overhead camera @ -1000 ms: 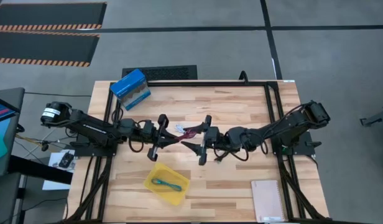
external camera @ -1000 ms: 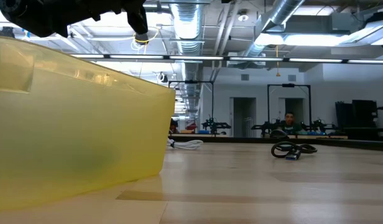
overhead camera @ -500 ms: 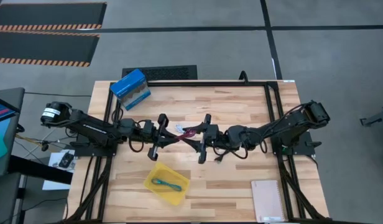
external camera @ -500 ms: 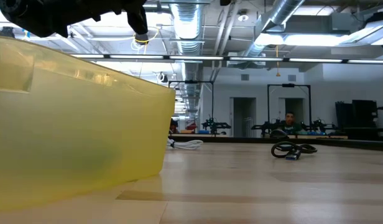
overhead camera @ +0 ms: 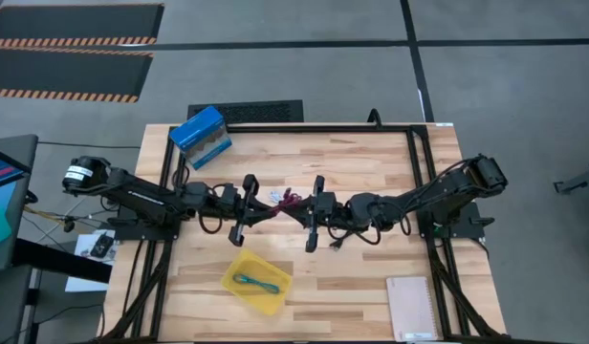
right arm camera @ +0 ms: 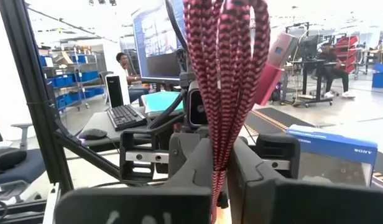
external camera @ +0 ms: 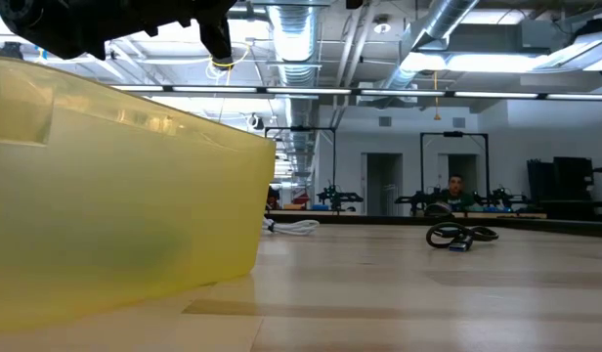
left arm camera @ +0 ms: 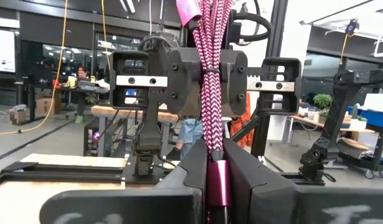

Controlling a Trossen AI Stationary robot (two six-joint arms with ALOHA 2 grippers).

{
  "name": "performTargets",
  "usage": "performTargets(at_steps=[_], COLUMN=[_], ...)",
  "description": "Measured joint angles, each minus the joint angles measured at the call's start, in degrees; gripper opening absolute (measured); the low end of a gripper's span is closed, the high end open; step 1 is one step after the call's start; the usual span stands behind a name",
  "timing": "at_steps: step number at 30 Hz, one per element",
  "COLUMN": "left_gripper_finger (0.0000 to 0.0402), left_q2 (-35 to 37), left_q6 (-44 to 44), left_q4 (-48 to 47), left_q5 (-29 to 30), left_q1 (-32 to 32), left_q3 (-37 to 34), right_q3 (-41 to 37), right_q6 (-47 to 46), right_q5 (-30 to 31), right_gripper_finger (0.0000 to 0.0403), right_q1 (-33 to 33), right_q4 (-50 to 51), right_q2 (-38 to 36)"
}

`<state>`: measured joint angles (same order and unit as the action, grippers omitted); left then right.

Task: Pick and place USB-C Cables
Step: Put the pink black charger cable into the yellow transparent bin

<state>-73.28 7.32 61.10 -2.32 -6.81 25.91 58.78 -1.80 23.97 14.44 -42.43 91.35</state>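
Counting: one teal-green cable [overhead camera: 255,282], trayed.

A robotics lab or industrial workshop is indicated. Exposed silver ducts [external camera: 448,29] are seen under the ceiling above the wooden table [external camera: 428,293]. Behind the table, further robot arm stations [external camera: 335,196] and a seated person [external camera: 455,188] are visible. Hazard-striped floor mats [overhead camera: 70,38] lie on grey concrete beyond it.

Magenta-red braided cable [left arm camera: 211,74], yellow tray [overhead camera: 256,282]

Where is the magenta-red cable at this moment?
In the high view, the magenta-red cable hangs above mid-table, clamped between the left hand and the right hand.
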Motion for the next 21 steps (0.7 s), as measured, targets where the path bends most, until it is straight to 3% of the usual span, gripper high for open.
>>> performTargets(at_steps=[12, 21], left_gripper_finger=[0.0021, 0.0107], left_q2=[0.0, 0.0], left_q6=[3.1, 5.5], left_q4=[-2.0, -9.2], left_q5=[0.5, 1.1], left_q1=[0.0, 0.0], left_q3=[0.1, 0.1], right_q3=[0.0, 0.0], right_q6=[-1.4, -1.9], right_q5=[1.6, 5.7], right_gripper_finger=[0.0015, 0.0015], right_q1=[0.0, 0.1], right_q4=[0.5, 0.9], right_q2=[0.1, 0.0])
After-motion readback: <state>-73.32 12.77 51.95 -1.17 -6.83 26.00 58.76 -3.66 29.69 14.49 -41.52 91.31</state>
